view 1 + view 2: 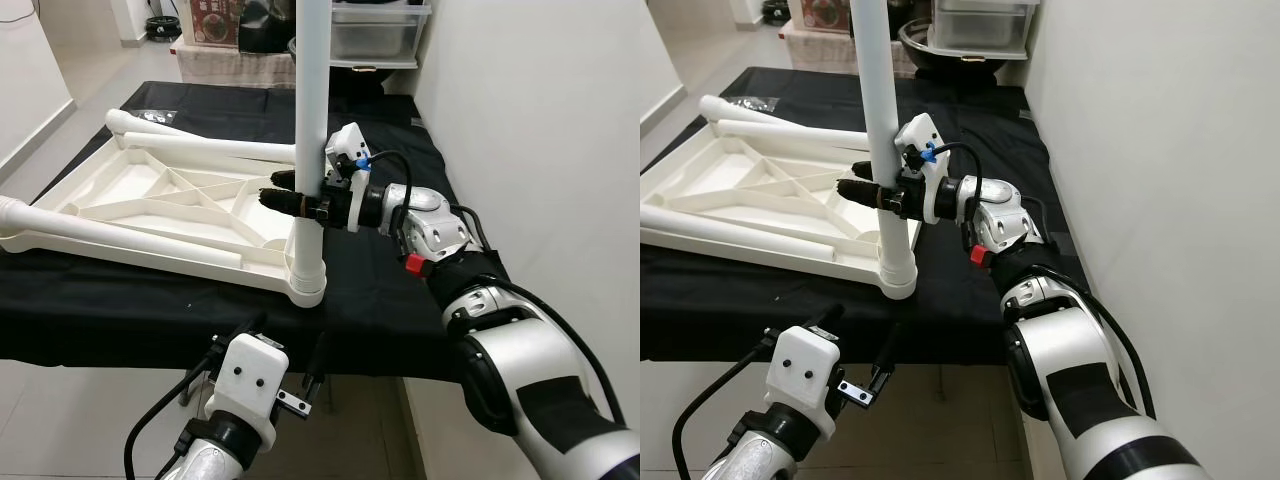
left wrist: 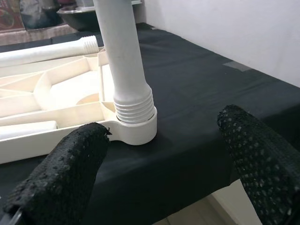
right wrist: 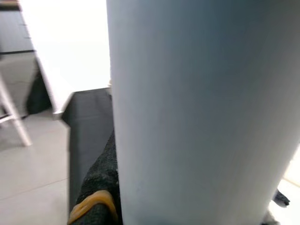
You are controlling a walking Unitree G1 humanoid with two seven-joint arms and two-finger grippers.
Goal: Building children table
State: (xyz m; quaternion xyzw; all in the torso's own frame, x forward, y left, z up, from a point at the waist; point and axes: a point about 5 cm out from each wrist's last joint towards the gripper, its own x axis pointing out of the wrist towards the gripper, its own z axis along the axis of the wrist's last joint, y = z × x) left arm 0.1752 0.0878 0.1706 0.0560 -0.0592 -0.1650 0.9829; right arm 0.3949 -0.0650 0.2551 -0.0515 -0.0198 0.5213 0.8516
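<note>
The tabletop (image 1: 150, 205) lies underside up on the black cloth (image 1: 390, 290), so its corner sockets face upward; one leg (image 1: 310, 120) stands upright in the near socket (image 1: 305, 285); the right gripper (image 1: 300, 203) clasps it partway up, likely to steady or screw it; three more legs (image 1: 200, 148) lie on the tabletop; the left gripper (image 2: 164, 154) hovers low with jaws wide, empty.

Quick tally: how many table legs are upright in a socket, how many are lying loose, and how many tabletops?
Upright leg in corner socket, right gripper around it: 1
Loose legs lying on the tabletop: 3 ()
Upturned white tabletop: 1
Total: 5 pieces
</note>
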